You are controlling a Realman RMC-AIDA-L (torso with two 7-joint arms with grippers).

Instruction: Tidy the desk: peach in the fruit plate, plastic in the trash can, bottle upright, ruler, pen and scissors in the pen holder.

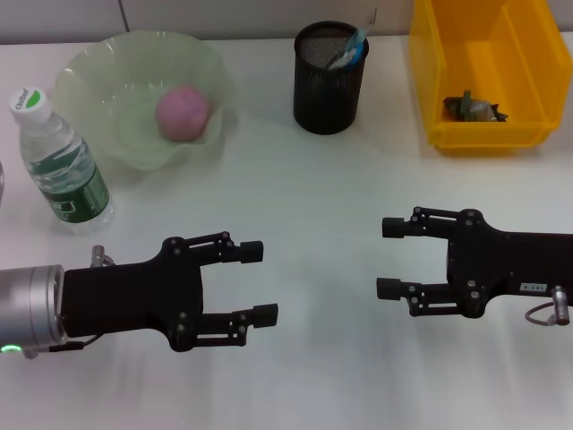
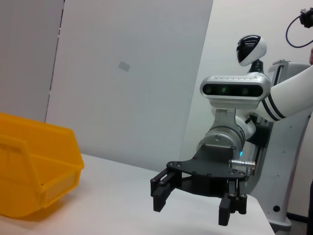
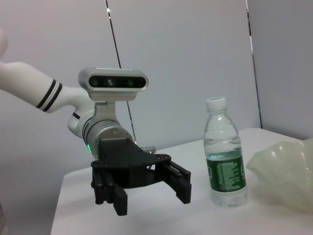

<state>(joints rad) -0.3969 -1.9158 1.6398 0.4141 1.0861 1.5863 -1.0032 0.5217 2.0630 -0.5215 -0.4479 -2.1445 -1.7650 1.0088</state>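
**Desk state: both grippers open, nothing held**

The left gripper (image 1: 260,282) hovers over the near-left part of the white desk (image 1: 313,179), its black fingers spread and holding nothing. The right gripper (image 1: 391,258) hovers over the near-right part, likewise spread and holding nothing; the two face each other, well apart.

The round pink peach (image 1: 183,113) lies inside the fruit plate (image 1: 98,67), a translucent pale-green bowl with a wavy rim, at the far-left edge. The clear plastic bottle (image 1: 61,161), green-labelled and white-capped, stands upright just beside the plate, toward the left edge.

The pen holder (image 1: 329,90), a black mesh cylinder, stands at the far edge near the middle with items in it. The trash can (image 1: 430,81), a glossy yellow bin, occupies the far-right corner and contains crumpled plastic (image 1: 470,107)
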